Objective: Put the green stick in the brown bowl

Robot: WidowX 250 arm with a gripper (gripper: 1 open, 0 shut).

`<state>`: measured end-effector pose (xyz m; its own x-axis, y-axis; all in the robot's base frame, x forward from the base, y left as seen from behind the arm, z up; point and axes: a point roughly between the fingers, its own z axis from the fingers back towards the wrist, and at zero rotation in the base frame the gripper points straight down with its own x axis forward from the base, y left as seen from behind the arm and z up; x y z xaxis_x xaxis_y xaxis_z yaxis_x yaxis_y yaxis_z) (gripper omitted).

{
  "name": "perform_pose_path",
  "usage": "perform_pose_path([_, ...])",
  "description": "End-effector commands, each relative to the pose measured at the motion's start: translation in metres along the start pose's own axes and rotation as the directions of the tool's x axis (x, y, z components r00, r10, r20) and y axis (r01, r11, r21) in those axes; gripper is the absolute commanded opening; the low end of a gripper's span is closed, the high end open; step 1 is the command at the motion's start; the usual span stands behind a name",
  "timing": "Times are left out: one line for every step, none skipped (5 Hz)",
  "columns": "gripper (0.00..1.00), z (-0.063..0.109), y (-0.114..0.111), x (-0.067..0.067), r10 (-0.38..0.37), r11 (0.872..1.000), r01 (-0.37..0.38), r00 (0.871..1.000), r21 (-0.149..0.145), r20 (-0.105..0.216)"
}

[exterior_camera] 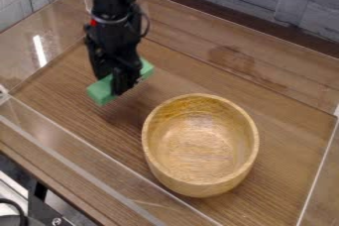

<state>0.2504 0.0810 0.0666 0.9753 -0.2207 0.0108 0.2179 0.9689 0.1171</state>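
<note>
My black gripper points straight down at the left of the table and is shut on the green stick. The stick is a small matte green bar, held across its middle and lifted a little off the wood, with one end showing lower left of the fingers and the other end upper right. The brown bowl, a wide light wooden bowl with a thick rim, stands to the lower right of the gripper with nothing inside it.
The dark wooden tabletop is fenced by clear plastic walls, with a low front wall near the camera and a side panel at the left. A grey plank wall runs along the back.
</note>
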Motion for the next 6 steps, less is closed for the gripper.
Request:
perform_pose_path([0.0,0.028,-0.026,0.013,0.004,0.999,-0.006,0.998,0.038,0.058])
perform_pose_path([0.0,0.03,-0.07,0.015,-0.073,0.997,0.072,0.995,0.021,0.061])
perform_pose_path([0.0,0.029,-0.109,0.013,-0.137,0.991,0.137,0.989,0.008,0.062])
perform_pose_path([0.0,0.028,-0.135,0.011,-0.189,0.982,0.189,0.98,-0.002,0.066])
perform_pose_path([0.0,0.029,-0.151,0.006,-0.225,0.974,0.226,0.972,-0.004,0.071])
perform_pose_path([0.0,0.031,-0.159,0.006,-0.239,0.971,0.24,0.968,-0.009,0.073])
